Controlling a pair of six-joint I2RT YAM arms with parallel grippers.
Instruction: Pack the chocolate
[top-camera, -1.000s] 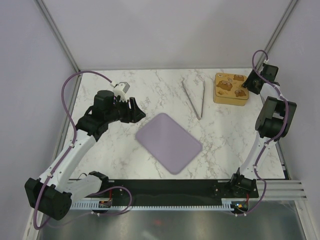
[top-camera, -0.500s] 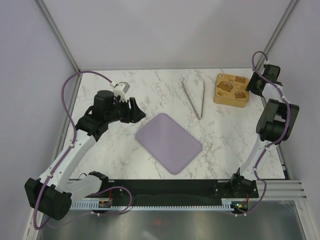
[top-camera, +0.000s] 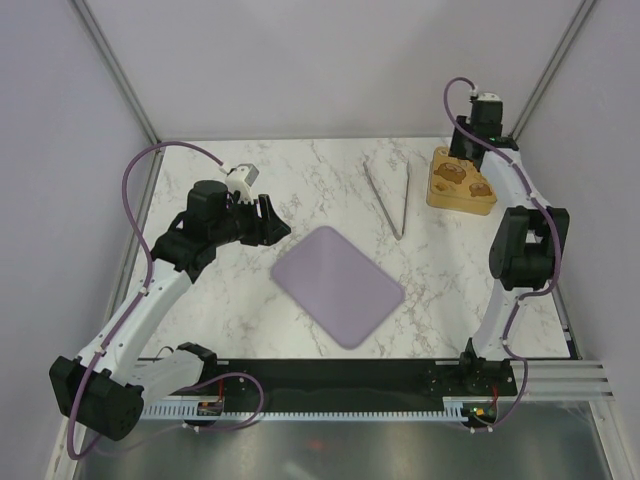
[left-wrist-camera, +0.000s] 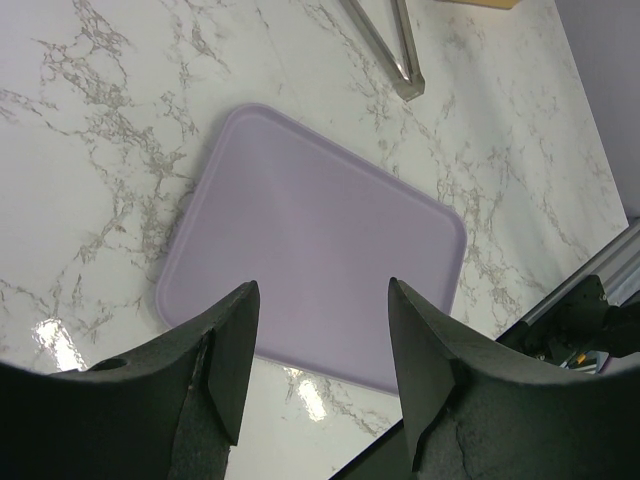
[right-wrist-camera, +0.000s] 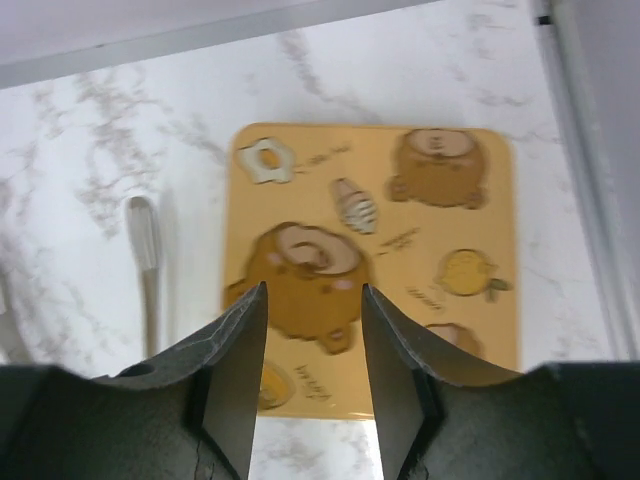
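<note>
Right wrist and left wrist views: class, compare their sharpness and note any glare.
Right wrist view: the yellow bear-print box is soft, slightly blurred. Left wrist view: the lilac mat and marble table are sharp, with bright glare patches on the marble beside the left gripper.

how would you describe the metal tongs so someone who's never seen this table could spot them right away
On the marble table, look toward the far side, in the gap between the lilac mat at the centre and the yellow box in the far right corner. The tongs lie flat there. They are the only bare metal thing: two thin silver arms in a narrow V, joined at the near end.
</note>
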